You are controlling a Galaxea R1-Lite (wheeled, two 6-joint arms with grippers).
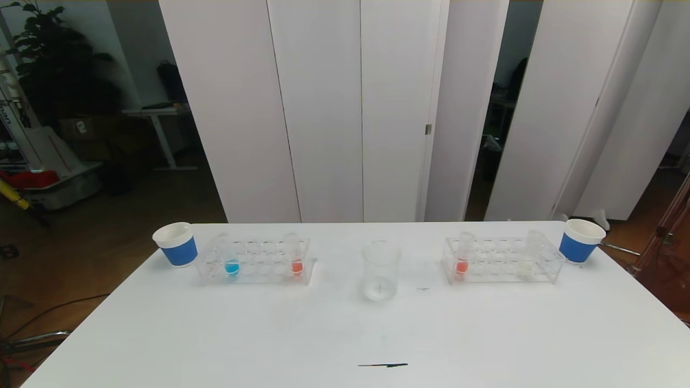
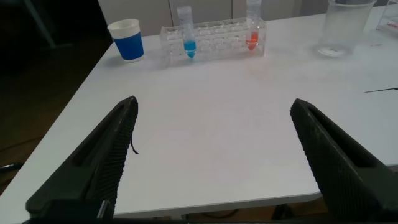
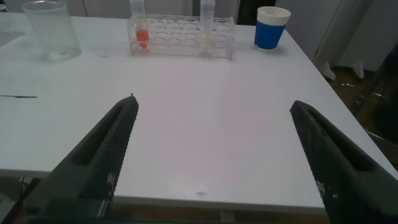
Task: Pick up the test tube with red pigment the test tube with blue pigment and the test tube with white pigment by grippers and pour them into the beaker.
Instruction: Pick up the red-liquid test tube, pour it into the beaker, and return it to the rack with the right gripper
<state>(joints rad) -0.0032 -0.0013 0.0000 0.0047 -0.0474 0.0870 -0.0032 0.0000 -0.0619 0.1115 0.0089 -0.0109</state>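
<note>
**Head view: nothing picked up yet**

Head view shows the beaker [image 1: 381, 270] at frame centre on the table [image 1: 345, 334], a rack [image 1: 253, 262] to its left holding the blue tube [image 1: 230, 257] and a red tube [image 1: 295, 256], and a rack [image 1: 504, 261] to its right holding another red tube [image 1: 462, 257] and the white tube [image 1: 531, 254]. Neither arm appears there. Wrist views show the left gripper [image 2: 214, 155] and right gripper [image 3: 214, 158] low over the near table, fingers spread wide and empty. Likely first step: reach and close on a tube's upper part.

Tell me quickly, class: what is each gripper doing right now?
Left gripper: open, holding nothing, above the white table.
Right gripper: open, holding nothing, above the same table.
</note>
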